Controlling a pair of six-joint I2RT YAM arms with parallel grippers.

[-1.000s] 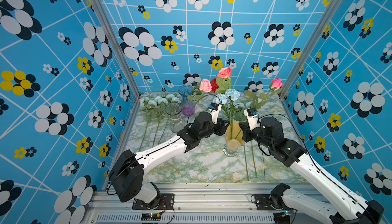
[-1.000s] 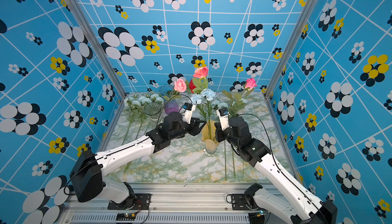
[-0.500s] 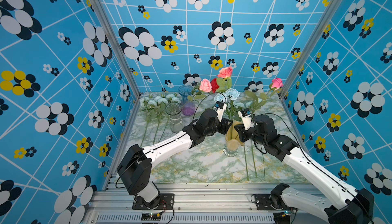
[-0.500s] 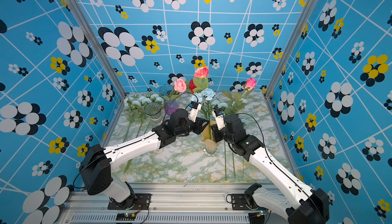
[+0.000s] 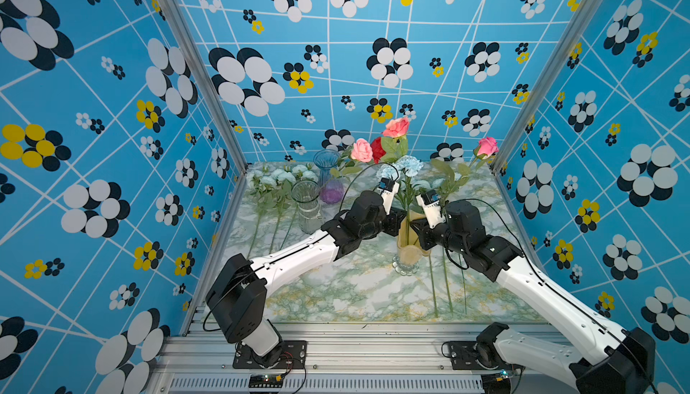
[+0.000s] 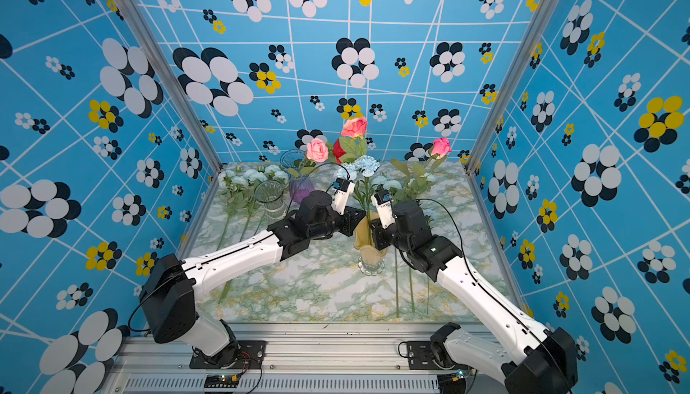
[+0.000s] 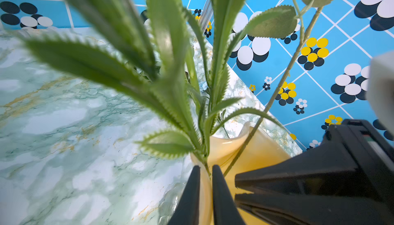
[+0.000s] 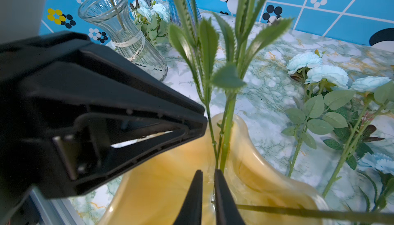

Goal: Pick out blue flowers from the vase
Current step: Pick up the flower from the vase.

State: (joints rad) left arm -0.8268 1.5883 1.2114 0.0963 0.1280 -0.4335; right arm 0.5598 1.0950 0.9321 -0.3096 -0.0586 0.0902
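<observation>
Left wrist view shows the blue flowers (image 7: 170, 81), pale aqua ruffled artificial blooms on thin green stems with saw-edged leaves, only as foliage. Their stems rise nearly upright out of the wavy-rimmed amber glass vase (image 7: 255, 149). The thinnest stem runs down into the slit between the tips of my left pincer (image 7: 206, 170). Its jaws stand narrow, a sliver apart, at the vase rim; I cannot tell whether they bite the stem or merely bracket it. My right pincer (image 8: 207, 171) is just as narrow at the opposite side of the same rim. The stems there lie just beyond its tips rather than plainly in the gap, so I cannot say it holds anything.

In both top views the blue heads (image 5: 409, 164) sit above the vase mouth, and both pincers are up at the vase rim. As I judge it, that settles the coming move: the long axis is vertical, so the stem must travel straight up along itself until its end clears the rim. The left arm has the better claim.

Pink roses (image 5: 361, 149) and a red rose (image 5: 377, 148) share the vase and should stay. More blue flowers (image 8: 326, 74) lie on the green-veined marble surface (image 5: 354, 291) to either side. A clear ribbed glass vase (image 5: 306, 205) and a blue-to-violet tinted glass vase (image 5: 328, 179) stand nearby.
</observation>
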